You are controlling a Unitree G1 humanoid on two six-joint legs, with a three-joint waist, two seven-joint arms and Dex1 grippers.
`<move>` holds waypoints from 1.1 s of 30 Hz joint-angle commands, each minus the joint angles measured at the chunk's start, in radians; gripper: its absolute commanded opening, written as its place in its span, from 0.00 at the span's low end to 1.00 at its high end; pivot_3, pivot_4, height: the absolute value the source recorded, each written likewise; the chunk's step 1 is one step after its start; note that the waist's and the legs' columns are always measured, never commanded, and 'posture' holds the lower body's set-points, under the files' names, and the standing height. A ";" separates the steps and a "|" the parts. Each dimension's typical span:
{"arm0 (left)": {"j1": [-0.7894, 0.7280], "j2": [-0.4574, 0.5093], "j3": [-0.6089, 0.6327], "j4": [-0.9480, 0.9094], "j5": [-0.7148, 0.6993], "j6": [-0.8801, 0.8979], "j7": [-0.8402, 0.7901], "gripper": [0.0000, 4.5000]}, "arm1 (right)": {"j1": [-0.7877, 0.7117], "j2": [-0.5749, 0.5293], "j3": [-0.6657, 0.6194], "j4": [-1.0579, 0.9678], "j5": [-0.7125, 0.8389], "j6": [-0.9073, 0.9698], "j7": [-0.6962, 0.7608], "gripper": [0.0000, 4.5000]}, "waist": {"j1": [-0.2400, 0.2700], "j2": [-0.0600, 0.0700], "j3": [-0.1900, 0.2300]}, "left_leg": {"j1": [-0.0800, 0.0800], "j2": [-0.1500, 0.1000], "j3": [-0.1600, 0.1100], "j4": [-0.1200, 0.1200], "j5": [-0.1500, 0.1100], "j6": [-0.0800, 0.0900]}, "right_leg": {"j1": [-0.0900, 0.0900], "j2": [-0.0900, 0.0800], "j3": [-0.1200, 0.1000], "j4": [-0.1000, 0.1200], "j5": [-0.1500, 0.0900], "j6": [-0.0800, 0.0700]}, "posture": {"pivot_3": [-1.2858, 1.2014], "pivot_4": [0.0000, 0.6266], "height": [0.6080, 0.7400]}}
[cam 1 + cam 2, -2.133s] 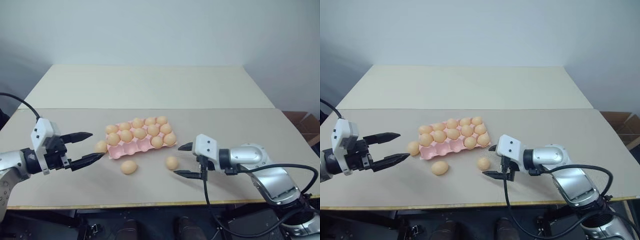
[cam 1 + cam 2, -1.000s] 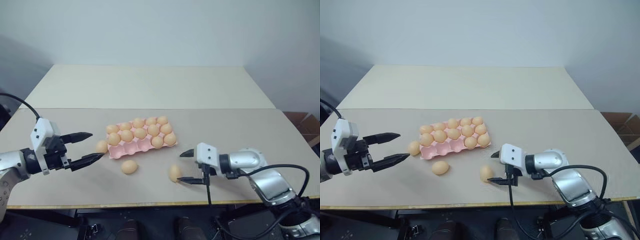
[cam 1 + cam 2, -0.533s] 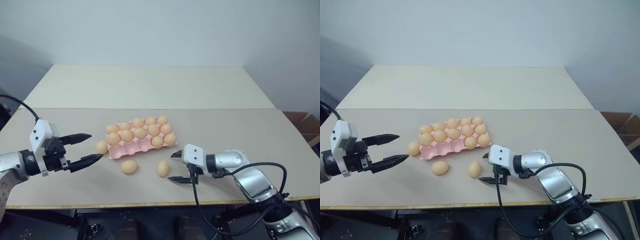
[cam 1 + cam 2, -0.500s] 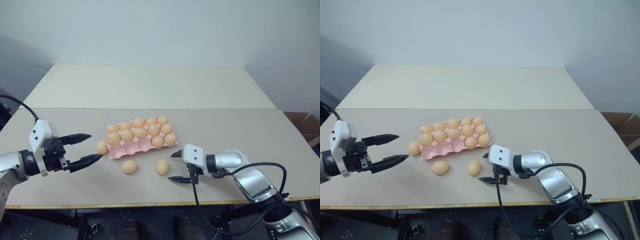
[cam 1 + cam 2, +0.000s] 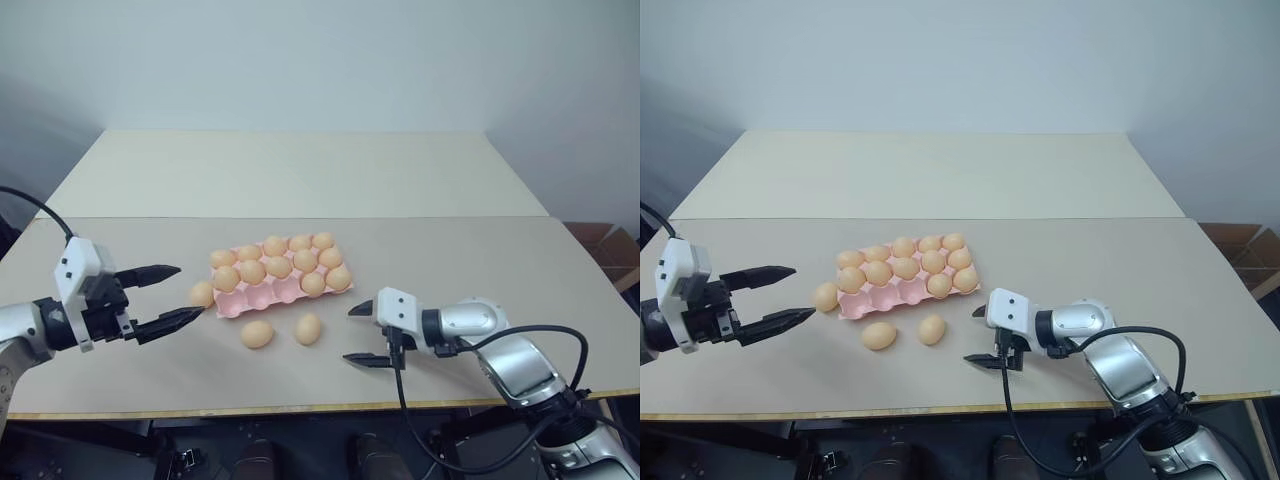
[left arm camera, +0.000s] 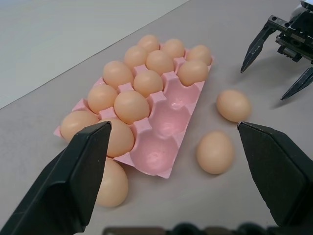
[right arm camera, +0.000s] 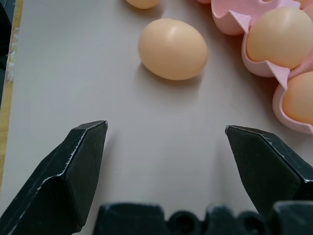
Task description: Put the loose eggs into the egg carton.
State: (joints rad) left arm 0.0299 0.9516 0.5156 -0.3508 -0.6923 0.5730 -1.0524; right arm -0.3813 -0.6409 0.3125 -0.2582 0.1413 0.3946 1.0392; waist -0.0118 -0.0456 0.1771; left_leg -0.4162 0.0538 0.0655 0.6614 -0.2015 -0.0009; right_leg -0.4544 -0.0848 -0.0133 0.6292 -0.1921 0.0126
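Now, with three loose eggs lying beside the egg carton (three near cups empty), both the right gripper and left gripper hang spread and empty, so next likely comes closing on one.

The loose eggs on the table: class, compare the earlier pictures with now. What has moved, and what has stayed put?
The tan-orange egg nearest the right hand rolled leftward along the table, toward the other loose egg in front of the pale-pink moulded egg tray; it lies free. The right hand stays open, holding nothing. The tray, the other loose eggs and the open left hand are unchanged.
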 commanded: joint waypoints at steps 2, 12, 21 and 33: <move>-0.018 0.015 0.011 -0.007 -0.003 -0.010 -0.005 1.00 | -0.014 -0.001 -0.030 -0.033 0.022 -0.010 0.001 0.99 | 0.000 0.000 0.000 | 0.000 0.000 0.000 0.000 0.000 0.000 | 0.000 0.000 0.000 0.000 0.000 0.000 | 0.52 0.24 1.00; -0.023 0.015 0.007 -0.005 -0.001 -0.012 -0.009 1.00 | -0.043 0.026 -0.029 -0.036 0.035 -0.009 -0.004 0.99 | 0.000 0.000 0.000 | 0.000 0.000 0.000 0.000 0.000 0.000 | 0.000 0.000 0.000 0.000 0.000 0.000 | 0.52 0.24 1.00; -0.030 0.017 0.000 -0.001 0.000 -0.011 -0.016 1.00 | -0.106 0.113 0.023 -0.016 0.015 -0.015 -0.029 0.99 | -0.001 0.000 0.000 | 0.000 0.000 0.000 0.000 0.000 0.000 | 0.000 0.000 0.000 0.000 0.000 0.000 | 0.52 0.24 1.00; -0.021 0.023 0.011 -0.010 -0.005 -0.003 -0.018 1.00 | -0.201 0.241 0.150 0.119 -0.109 -0.093 -0.076 0.99 | -0.001 0.000 0.000 | 0.000 0.000 0.000 0.000 0.000 0.000 | 0.000 0.000 0.000 0.001 0.001 0.001 | 0.52 0.24 1.00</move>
State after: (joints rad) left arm 0.0106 0.9565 0.5016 -0.3402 -0.6913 0.5729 -1.0655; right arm -0.5587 -0.4072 0.4626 -0.1339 0.0412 0.3352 0.9750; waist -0.0131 -0.0457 0.1770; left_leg -0.4162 0.0539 0.0654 0.6614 -0.2015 -0.0009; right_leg -0.4546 -0.0847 -0.0134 0.6298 -0.1916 0.0131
